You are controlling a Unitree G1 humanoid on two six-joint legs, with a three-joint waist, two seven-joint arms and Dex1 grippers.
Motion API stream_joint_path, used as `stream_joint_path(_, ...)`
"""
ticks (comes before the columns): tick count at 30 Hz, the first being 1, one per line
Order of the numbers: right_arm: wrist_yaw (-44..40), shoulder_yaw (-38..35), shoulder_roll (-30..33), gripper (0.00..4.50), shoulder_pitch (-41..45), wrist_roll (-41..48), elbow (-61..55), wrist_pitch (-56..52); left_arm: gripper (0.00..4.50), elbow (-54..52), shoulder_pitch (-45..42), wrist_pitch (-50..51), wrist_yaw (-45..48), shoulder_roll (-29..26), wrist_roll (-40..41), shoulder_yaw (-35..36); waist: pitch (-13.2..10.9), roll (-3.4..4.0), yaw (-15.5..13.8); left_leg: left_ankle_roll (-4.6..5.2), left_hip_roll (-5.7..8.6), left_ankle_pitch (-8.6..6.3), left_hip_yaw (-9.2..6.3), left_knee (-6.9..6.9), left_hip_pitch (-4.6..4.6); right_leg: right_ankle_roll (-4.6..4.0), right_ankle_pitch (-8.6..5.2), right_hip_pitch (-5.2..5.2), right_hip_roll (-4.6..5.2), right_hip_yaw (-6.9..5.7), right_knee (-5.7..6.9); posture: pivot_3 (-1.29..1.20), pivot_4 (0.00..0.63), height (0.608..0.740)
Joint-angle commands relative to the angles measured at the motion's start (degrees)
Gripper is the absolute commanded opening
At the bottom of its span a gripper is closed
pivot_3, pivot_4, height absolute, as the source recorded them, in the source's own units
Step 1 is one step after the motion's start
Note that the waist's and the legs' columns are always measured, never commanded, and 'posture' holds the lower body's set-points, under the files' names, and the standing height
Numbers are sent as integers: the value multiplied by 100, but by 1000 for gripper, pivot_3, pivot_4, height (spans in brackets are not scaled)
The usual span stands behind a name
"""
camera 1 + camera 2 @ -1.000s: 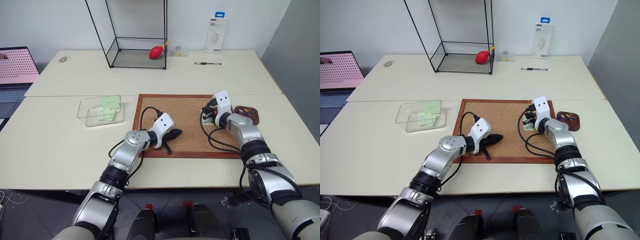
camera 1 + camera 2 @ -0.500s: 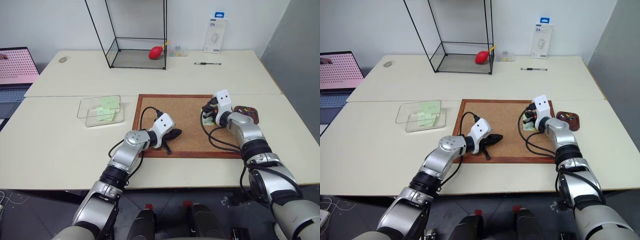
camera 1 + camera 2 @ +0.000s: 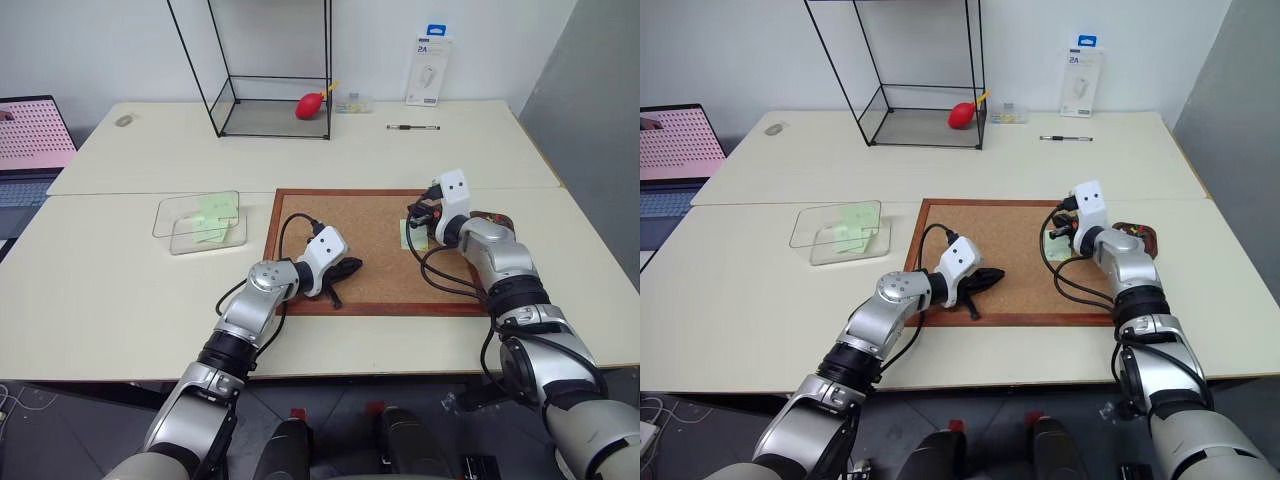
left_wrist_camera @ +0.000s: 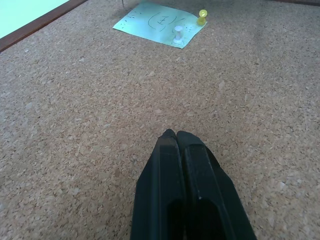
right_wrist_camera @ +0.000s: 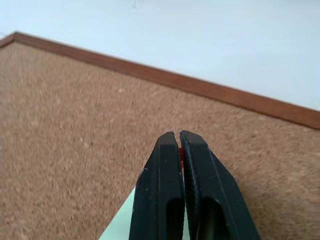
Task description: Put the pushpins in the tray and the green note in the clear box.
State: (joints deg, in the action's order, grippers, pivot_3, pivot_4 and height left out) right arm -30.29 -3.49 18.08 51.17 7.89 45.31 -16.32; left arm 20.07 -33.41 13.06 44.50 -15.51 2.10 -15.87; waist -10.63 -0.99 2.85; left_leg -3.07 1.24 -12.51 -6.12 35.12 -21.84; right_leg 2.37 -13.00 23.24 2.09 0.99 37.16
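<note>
While both pincers stay pinched, right pincer (image 5: 179, 137) nips red pushpin (image 5: 180, 156) above green note (image 4: 159, 22).

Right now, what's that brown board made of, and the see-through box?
The brown board looks like cork: speckled, grainy and matte, inside a smooth reddish frame that looks like wood. The see-through box is probably clear plastic: glossy walls, rounded corners, green paper showing through.

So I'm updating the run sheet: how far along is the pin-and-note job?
Early. Done: nothing certain, though green paper already lies in the clear box. In hand: the right gripper is shut on what looks like a red pin. Left: that pin goes to the tray; a yellow pin and a white pin stand on the green note on the corkboard.
</note>
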Motion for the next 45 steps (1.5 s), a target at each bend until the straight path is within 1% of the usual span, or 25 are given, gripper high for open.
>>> stream_joint_path(1, -11, -230, 114, 31, 92, 197, -487, -186, 0, 249, 159, 125, 16, -48, -210, -165, 1, 1, 0, 0, 0, 0, 0, 0, 0, 0, 0, 0, 0, 0, 0, 0, 150, 740)
stream_joint_path(6, -10, -425, 346, 31, -105, 330, -1165, -490, 0, 249, 163, 121, 8, -40, -202, -161, 1, 1, -2, 0, 0, 0, -1, 0, -1, 0, 0, 0, 0, 0, 0, 0, 150, 740)
stream_joint_path(11, 64, -504, 985, 31, -976, 200, -2338, -645, 0, 245, 182, 106, -7, -33, -193, -146, 2, 1, -23, 0, 1, 0, -2, -1, -4, 1, -1, -1, 0, -2, -7, 0, 150, 740)
stream_joint_path(15, 283, -638, 1314, 31, -1524, 131, -2865, -793, 0, 273, 186, 57, 13, -56, -195, -134, 5, 6, -11, 0, 0, 0, 3, -1, -1, 2, -1, -1, 1, 3, -7, 0, 150, 740)
stream_joint_path(19, 499, -546, 1487, 31, -1810, -135, -2779, -705, 0, 381, 137, -47, 70, -76, -212, -147, 9, 11, 9, 2, -2, 1, 8, 1, 6, 6, 1, -4, -1, 5, -2, 0, 150, 740)
stream_joint_path(26, 774, -476, 1421, 31, -1581, -338, -1985, -570, 0, 512, 46, -155, 63, -49, -247, -157, 11, 11, 4, 3, 0, 2, 8, 1, 6, 8, 2, -7, -1, 5, -5, 0, 150, 740)
stream_joint_path(28, 806, -420, 1418, 488, -1485, -395, -1761, -482, 0, 523, 36, -164, 54, -47, -252, -150, 11, 11, 2, 3, 1, 2, 8, 2, 5, 8, 3, -7, 0, 5, -5, 0, 150, 740)
stream_joint_path(29, 807, -394, 1416, 552, -1440, -413, -1664, -453, 0, 525, 36, -166, 48, -47, -256, -146, 11, 11, 2, 3, 1, 2, 8, 2, 5, 8, 3, -7, 0, 5, -6, 0, 150, 740)
stream_joint_path(31, 819, -377, 1398, 974, -1369, -440, -1495, -437, 0, 504, 64, -173, 44, -63, -261, -139, 11, 12, 4, 3, 1, 2, 8, 2, 5, 8, 3, -7, 0, 5, -5, 0, 150, 740)
stream_joint_path(33, 831, -401, 1375, 1266, -1324, -438, -1386, -368, 0, 483, 90, -166, 30, -82, -262, -123, 11, 12, 5, 4, 0, 2, 7, 2, 5, 8, 3, -7, -1, 5, -5, 0, 150, 740)
stream_joint_path(35, 836, -434, 1353, 1753, -1276, -421, -1327, -307, 0, 473, 107, -163, 27, -100, -261, -111, 11, 12, 4, 4, 1, 2, 7, 2, 5, 8, 3, -7, 0, 4, -5, 0, 150, 740)
stream_joint_path(36, 832, -443, 1348, 1874, -1258, -415, -1329, -295, 0, 470, 117, -165, 27, -111, -261, -107, 11, 12, 3, 4, 1, 2, 6, 2, 4, 8, 3, -7, -1, 4, -6, 0, 150, 740)
stream_joint_path(38, 826, -454, 1342, 2371, -1233, -405, -1342, -270, 0, 479, 122, -170, 29, -125, -260, -101, 11, 12, 3, 4, 1, 2, 7, 2, 4, 8, 3, -7, 0, 5, -6, 0, 150, 740)
stream_joint_path(41, 810, -506, 1355, 2914, -1239, -352, -1447, -308, 0, 493, 120, -178, 24, -136, -260, -104, 12, 12, 9, 4, 0, 2, 7, 2, 5, 8, 3, -7, 0, 5, -5, 0, 150, 740)
stream_joint_path(43, 788, -570, 1363, 3392, -1267, -286, -1598, -332, 0, 505, 116, -187, 21, -142, -262, -108, 12, 12, 8, 4, 0, 2, 6, 2, 5, 8, 3, -7, 0, 4, -5, 0, 150, 740)
stream_joint_path(45, 723, -703, 1388, 3761, -1334, -127, -1924, -444, 0, 507, 115, -192, 19, -146, -265, -111, 12, 13, 10, 4, 0, 2, 7, 2, 5, 8, 3, -7, -1, 4, -5, 0, 150, 740)
